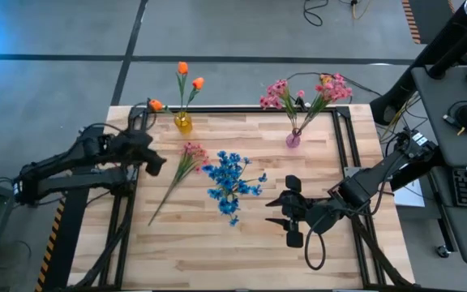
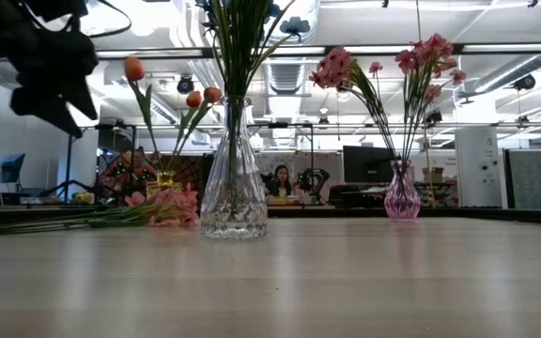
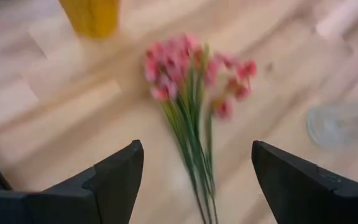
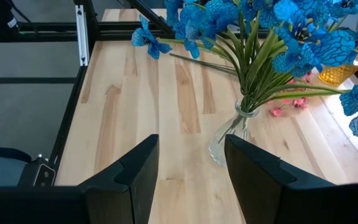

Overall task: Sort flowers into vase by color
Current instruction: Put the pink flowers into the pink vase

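A loose pink blossom spray [image 1: 186, 159] lies flat on the table, its stalk running toward the near left. My left gripper [image 1: 159, 165] hovers just left of it, open; in the left wrist view [image 3: 196, 149] the spray [image 3: 188, 81] lies ahead between the open fingers, untouched. Blue blossoms [image 1: 230, 183] stand in a clear glass vase [image 2: 233, 188] at the table's middle. Orange buds [image 1: 186, 77] stand in a yellow vase [image 1: 183, 122]. Pink sprays [image 1: 306, 93] stand in a pink vase [image 1: 293, 139]. My right gripper [image 1: 276, 211] is open and empty, right of the blue blossoms, facing the clear vase [image 4: 232, 140].
The yellow vase and the pink vase stand along the far edge. Bare wood lies along the near part of the table [image 1: 217, 259]. Black frame rails [image 1: 347, 154] run along the table's left and right sides. A person [image 2: 280, 180] sits far behind the table.
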